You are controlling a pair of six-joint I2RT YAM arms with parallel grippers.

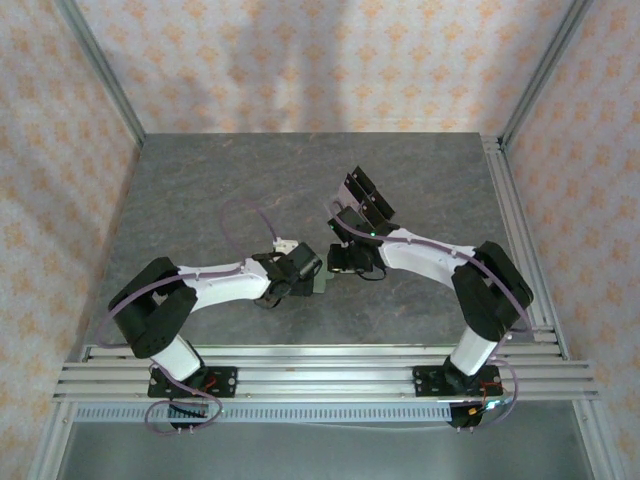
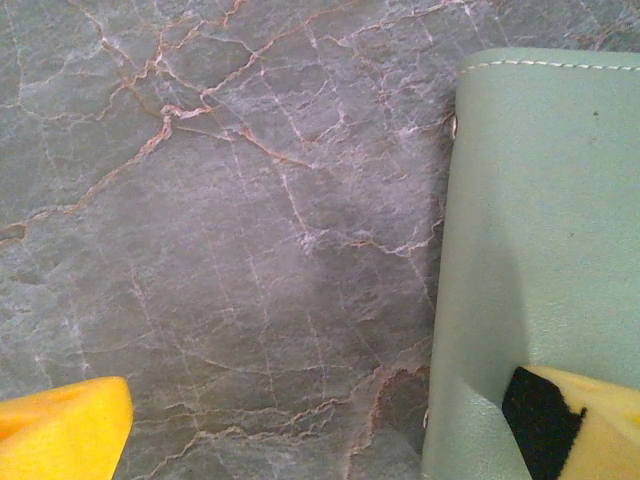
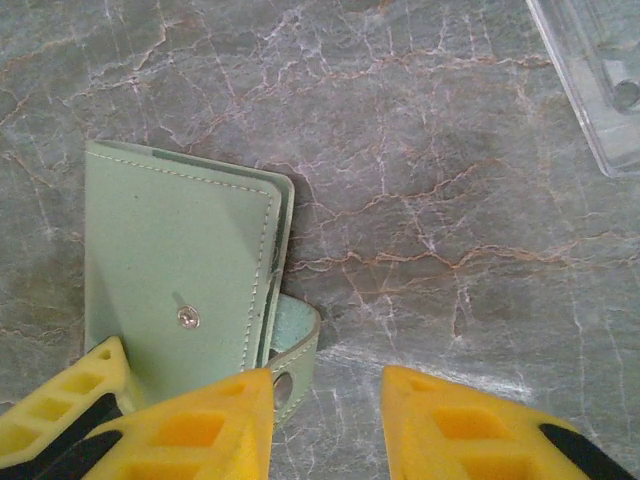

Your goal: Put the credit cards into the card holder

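Right arm [image 1: 430,250] bent inward, low over card holder [image 3: 180,260]

Card holder [image 3: 180,240] matt stitched leatherette; table [image 3: 450,200] veined stone-look, smooth.

Your left arm [image 1: 215,283] and right arm [image 1: 440,255] both bend inward from their bases, and the wrists nearly meet at the centre. Your left gripper [image 2: 320,425] points down with its jaws spread wide. Your right gripper [image 3: 328,420] sits just beside it, its jaws partly apart.
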